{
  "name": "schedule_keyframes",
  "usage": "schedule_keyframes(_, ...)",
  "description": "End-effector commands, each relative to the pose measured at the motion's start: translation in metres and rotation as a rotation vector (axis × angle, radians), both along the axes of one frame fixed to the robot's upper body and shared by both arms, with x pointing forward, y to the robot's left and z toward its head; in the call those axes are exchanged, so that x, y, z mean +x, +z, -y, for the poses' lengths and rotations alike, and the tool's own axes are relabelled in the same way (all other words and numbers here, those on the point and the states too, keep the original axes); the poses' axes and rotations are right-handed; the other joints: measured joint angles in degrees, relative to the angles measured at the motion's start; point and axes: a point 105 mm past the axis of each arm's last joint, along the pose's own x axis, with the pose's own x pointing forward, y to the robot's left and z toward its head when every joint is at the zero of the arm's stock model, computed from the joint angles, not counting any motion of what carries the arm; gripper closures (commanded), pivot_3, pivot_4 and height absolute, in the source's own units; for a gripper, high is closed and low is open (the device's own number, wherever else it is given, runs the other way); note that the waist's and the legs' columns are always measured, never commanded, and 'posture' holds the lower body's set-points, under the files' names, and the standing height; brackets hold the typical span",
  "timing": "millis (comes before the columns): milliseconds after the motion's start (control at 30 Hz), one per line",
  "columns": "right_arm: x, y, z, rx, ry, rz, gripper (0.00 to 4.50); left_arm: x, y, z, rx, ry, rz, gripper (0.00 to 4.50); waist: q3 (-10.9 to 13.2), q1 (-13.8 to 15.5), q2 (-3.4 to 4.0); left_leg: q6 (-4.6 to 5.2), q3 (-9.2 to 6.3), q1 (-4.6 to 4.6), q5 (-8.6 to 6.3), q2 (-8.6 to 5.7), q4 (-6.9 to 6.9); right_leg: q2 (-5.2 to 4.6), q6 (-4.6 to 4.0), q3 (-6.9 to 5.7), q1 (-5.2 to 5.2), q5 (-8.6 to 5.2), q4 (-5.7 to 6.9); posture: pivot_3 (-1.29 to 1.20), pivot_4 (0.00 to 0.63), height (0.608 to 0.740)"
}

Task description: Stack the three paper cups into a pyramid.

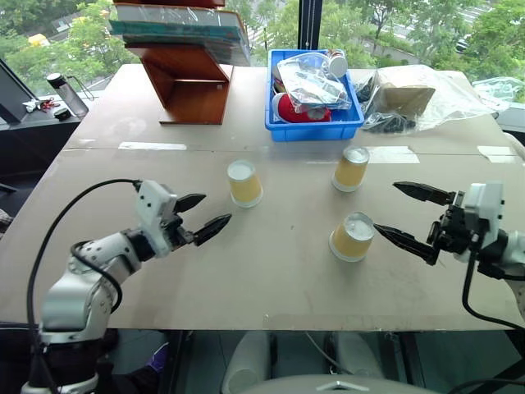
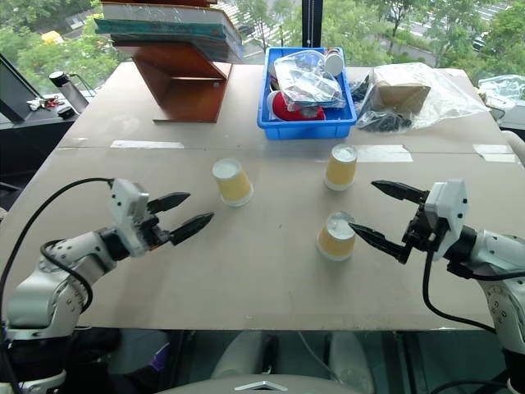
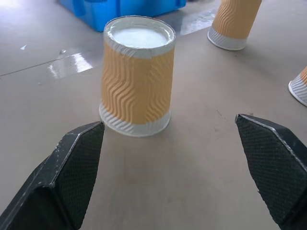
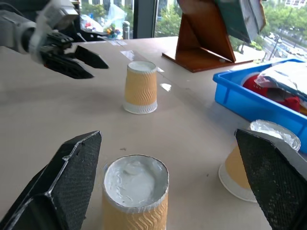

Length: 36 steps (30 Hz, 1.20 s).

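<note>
From the left eye view, three tan ribbed paper cups stood upside down, white bases up, long axes upright, apart on the beige counter (image 1: 271, 279): the left cup (image 1: 244, 182), the far right cup (image 1: 351, 168) and the near right cup (image 1: 353, 236). The left gripper (image 1: 205, 215) reached low and nearly level toward the right, jaws spread and empty, just short of the left cup. The right gripper (image 1: 410, 215) pointed left, jaws wide, its lower finger beside the near right cup. A blue plastic bin (image 1: 314, 123) sat far behind.

In the left wrist view, the left cup (image 3: 136, 76) stood between and beyond the parted fingers (image 3: 76, 163).

In the right wrist view, the near right cup (image 4: 135, 191) stood between the spread fingers (image 4: 72, 172).
</note>
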Motion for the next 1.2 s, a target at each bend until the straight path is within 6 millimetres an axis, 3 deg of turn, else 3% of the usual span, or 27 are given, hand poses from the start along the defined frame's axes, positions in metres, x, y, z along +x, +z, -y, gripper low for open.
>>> schedule_keyframes(33,-0.010,0.014,0.009,-0.027,0.017,0.059,0.12,0.015,0.002,0.007,0.044,-0.014,0.001,0.00,0.00,-0.09,0.00,-0.01,0.00,0.00,0.01,0.00,0.00,0.00,0.00,0.00,0.00,0.00,0.00,0.00,0.150,0.740)
schedule_keyframes(267,-0.021,0.015,0.017,-0.039,-0.003,0.045,0.12,0.041,0.003,0.020,0.091,-0.031,0.008,0.00,0.00,-0.35,-0.02,-0.21,0.02,-0.01,0.12,-0.03,-0.01,0.01,0.00,0.02,-0.01,0.00,0.04,0.00,0.150,0.740)
schedule_keyframes(567,-0.030,0.005,0.019,-0.031,-0.059,0.026,0.12,0.063,0.011,0.016,0.121,0.008,0.036,0.00,0.00,-0.31,-0.03,-0.22,0.02,0.00,0.13,-0.03,0.01,0.01,0.00,0.02,-0.01,0.00,0.05,0.00,0.150,0.740)
schedule_keyframes(867,-0.034,0.006,0.023,-0.027,-0.072,0.040,0.12,0.070,0.016,0.029,0.106,-0.034,0.065,0.00,0.00,-0.22,-0.03,-0.22,0.01,-0.03,0.13,-0.05,0.04,0.01,0.01,0.01,-0.01,0.00,0.06,0.00,0.150,0.740)
schedule_keyframes(1200,-0.041,0.025,0.011,0.053,0.018,0.085,0.12,0.073,0.012,0.039,0.105,-0.075,0.072,0.00,0.00,-0.31,-0.04,-0.22,0.01,-0.01,0.13,-0.05,0.05,0.01,0.01,0.01,-0.01,0.00,0.10,0.00,0.150,0.740)
